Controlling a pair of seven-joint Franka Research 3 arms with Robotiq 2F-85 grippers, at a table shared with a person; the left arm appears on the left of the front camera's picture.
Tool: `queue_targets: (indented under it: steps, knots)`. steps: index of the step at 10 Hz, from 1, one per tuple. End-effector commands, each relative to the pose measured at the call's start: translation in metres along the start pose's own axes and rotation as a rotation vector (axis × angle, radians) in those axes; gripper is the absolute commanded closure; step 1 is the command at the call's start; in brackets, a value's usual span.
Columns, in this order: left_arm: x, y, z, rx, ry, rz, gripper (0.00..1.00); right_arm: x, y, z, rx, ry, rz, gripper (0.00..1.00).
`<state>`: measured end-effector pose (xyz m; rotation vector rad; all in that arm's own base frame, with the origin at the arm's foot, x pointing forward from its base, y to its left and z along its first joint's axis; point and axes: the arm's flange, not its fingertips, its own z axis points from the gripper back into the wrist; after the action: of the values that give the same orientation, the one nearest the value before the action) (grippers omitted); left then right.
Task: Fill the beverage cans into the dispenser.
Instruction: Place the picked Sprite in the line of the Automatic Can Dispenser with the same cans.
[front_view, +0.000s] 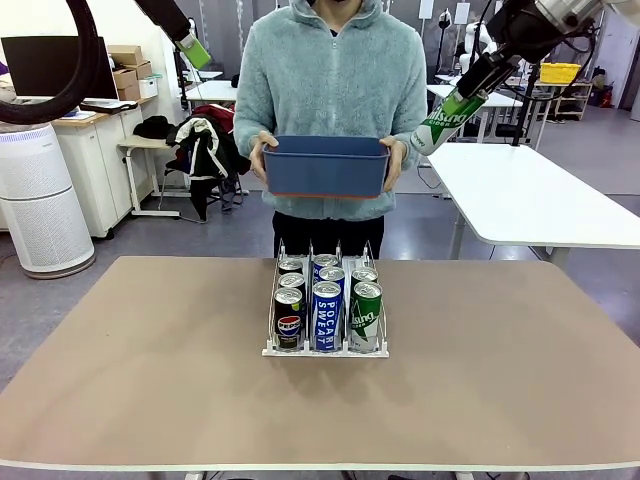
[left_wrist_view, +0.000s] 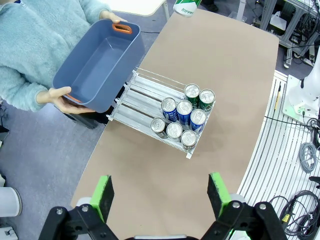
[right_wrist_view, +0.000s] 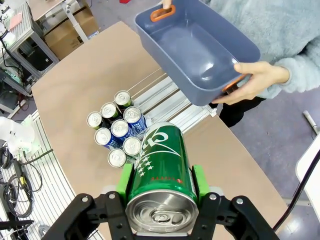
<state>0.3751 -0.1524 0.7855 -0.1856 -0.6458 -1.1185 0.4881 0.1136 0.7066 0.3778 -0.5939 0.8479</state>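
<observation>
1. Right gripper (right_wrist_view: 160, 187): closed on a green can (right_wrist_view: 161, 175), green pads on its sides, silver top toward the wrist camera. In the front view it hangs high above the desk's far right corner, the can tilted.
2. Left gripper (left_wrist_view: 160, 192): jaws spread wide, nothing between them; raised well above the desk, over its left side.
3. Dispenser (front_view: 325, 351): stands at the middle of the desk (front_view: 150, 380), lanes running toward the far edge. Eight cans sit bunched at its near end: three black, three blue, two green. The far parts of all lanes are bare.
4. Blue bin (front_view: 326, 166): empty, held in both hands by the person (front_view: 330, 80) beyond the far edge, above the dispenser's far end.
5. Risk, likely: the held can goes in tilted, catches a wire divider, and jams or tips.
6. Risk: released too high at the far end, it could roll hard into the two green cans or bounce out of the lane.
7. Risk: the bin hangs close to the loading end; a descending arm could strike it or the person's hand (right_wrist_view: 255, 80).
8. Risk: the smooth can may slip from the grip while it is turned.
</observation>
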Motion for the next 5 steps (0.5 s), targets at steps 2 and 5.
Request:
queue_targets:
  steps: [2, 5]
  knots:
    - [-0.005, 0.001, -0.001, 0.005, -0.004, -0.011, 0.00, -0.010, 0.037, 0.021, -0.104, -0.029, -0.015, 0.42]
    - [-0.005, 0.001, -0.001, 0.005, -0.004, -0.011, 0.00, -0.024, 0.080, 0.028, -0.290, -0.003, -0.118, 0.42]
